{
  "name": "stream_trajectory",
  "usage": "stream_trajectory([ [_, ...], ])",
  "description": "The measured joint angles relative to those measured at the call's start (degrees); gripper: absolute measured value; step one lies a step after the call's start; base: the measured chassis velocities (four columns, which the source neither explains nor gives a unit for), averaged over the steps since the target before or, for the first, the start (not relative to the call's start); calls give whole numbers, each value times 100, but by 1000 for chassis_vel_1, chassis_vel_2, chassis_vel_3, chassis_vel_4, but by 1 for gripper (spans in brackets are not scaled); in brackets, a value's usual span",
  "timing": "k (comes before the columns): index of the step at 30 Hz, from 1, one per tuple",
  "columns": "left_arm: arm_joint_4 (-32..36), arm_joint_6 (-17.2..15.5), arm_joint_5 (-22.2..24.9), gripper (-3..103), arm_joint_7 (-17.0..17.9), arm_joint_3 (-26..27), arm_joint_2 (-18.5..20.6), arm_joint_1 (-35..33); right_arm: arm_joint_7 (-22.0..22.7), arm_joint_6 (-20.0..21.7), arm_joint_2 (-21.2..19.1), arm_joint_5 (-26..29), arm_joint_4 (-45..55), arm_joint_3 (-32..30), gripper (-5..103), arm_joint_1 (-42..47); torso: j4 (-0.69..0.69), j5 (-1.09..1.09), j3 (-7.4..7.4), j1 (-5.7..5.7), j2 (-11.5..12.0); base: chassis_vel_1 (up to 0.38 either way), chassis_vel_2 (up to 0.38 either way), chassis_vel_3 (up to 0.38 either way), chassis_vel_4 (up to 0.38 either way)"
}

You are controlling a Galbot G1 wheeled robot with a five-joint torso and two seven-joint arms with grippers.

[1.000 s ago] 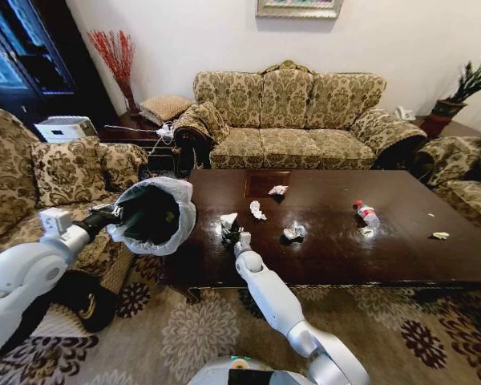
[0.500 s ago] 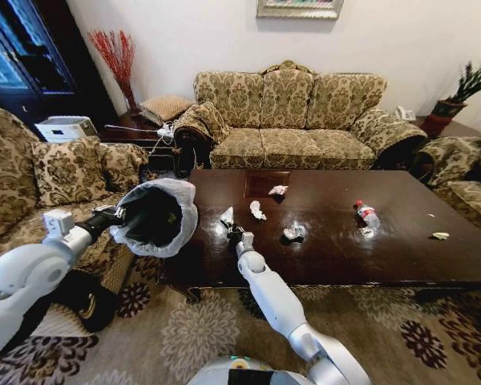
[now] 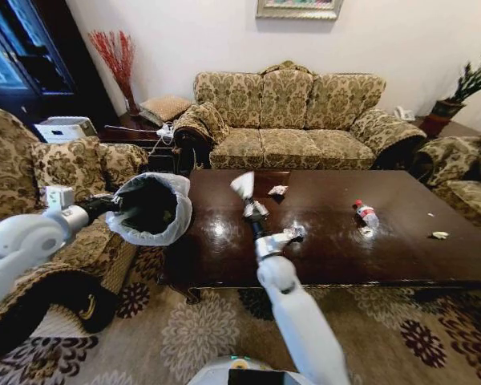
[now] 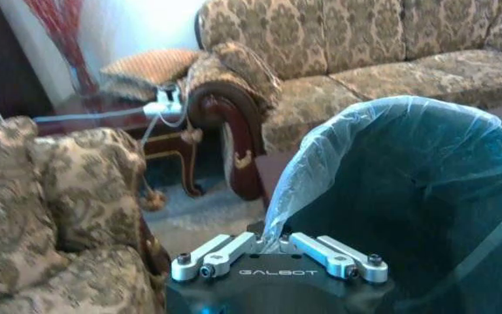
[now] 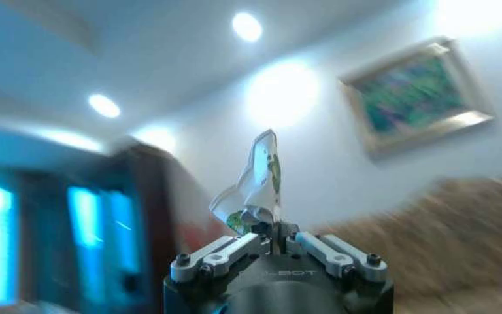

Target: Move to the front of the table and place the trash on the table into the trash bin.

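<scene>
Four scraps [image 3: 278,191], bottle [image 3: 366,213] on glossy table [image 3: 385,257]; right gripper [image 3: 248,200] clamps wrapper [image 3: 243,185], left gripper [image 4: 277,252] pinches bin [image 3: 148,208] liner

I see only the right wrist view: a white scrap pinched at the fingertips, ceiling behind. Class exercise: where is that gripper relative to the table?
Observer: The right gripper is raised above the table, scrap up in the air.
Operator: Where is the trash bin?
Observer: The left gripper holds the trash bin by its bag rim, tilted, beside the table's left end.
Operator: What trash remains?
Observer: A plastic bottle and several white scraps, one near the inlay.
</scene>
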State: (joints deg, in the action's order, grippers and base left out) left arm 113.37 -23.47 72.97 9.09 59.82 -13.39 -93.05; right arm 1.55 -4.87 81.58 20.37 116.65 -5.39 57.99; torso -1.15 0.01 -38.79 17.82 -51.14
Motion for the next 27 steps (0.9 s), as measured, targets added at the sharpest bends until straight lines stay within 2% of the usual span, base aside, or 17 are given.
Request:
stream_trajectory([
  [1,0,0,0,2,0,0,0,0,0,0,0,0,0,0,1,0,0,0,0,0,0,0,0,0,0],
  [4,317,-129,108,2,172,-130,23,-38,-387,120,-363,382,468,735,1,-126,-1,-3,0,-1,0,0,0,0,0],
  [5,317,-129,108,2,172,-130,23,-38,-387,120,-363,382,468,735,1,-126,-1,-3,0,-1,0,0,0,0,0],
  [7,520,-194,159,2,250,-164,54,-71,-517,174,-458,401,431,1262,1,-263,-2,-2,0,-1,0,0,0,0,0],
  [9,702,-228,186,2,310,-177,94,-84,-558,218,-442,281,226,1691,1,-445,-2,-2,0,-1,0,0,0,0,0],
  [13,906,-249,246,2,397,-178,119,-81,-492,335,-329,83,-30,2016,-2,-649,-2,0,-1,0,0,0,0,0,0],
  [15,1062,-255,283,2,453,-177,118,-74,-377,468,-214,-129,-223,2187,8,-718,-2,0,-1,1,0,0,0,0,0],
  [16,1126,-256,293,2,472,-166,94,-73,-300,552,-169,-239,-288,2236,19,-705,-2,0,-1,0,0,0,0,0,0],
  [18,1144,-256,294,2,484,-161,74,-72,-279,578,-156,-274,-303,2246,19,-683,-2,0,-1,0,0,0,0,0,0],
  [20,1162,-256,295,2,494,-141,46,-70,-267,595,-155,-292,-302,2247,30,-645,-2,0,-1,0,0,0,0,0,0],
  [21,1162,-255,296,2,496,-133,39,-70,-267,598,-163,-293,-284,2245,30,-631,-2,0,-1,0,0,0,0,0,0],
  [23,1166,-252,296,2,497,-120,22,-73,-273,599,-177,-294,-238,2224,41,-604,-2,0,-1,0,0,0,0,0,0],
  [25,1179,-251,296,2,501,-115,10,-75,-276,594,-181,-294,-218,2212,41,-579,-2,0,-1,0,0,0,0,0,0],
  [26,1203,-249,299,2,499,-111,-8,-80,-279,552,-184,-292,-195,2200,52,-542,-2,0,-1,0,0,0,0,0,0],
  [27,1221,-247,301,2,499,-110,-26,-84,-284,487,-187,-281,-168,2190,57,-507,-2,0,-1,0,0,0,0,0,0],
])
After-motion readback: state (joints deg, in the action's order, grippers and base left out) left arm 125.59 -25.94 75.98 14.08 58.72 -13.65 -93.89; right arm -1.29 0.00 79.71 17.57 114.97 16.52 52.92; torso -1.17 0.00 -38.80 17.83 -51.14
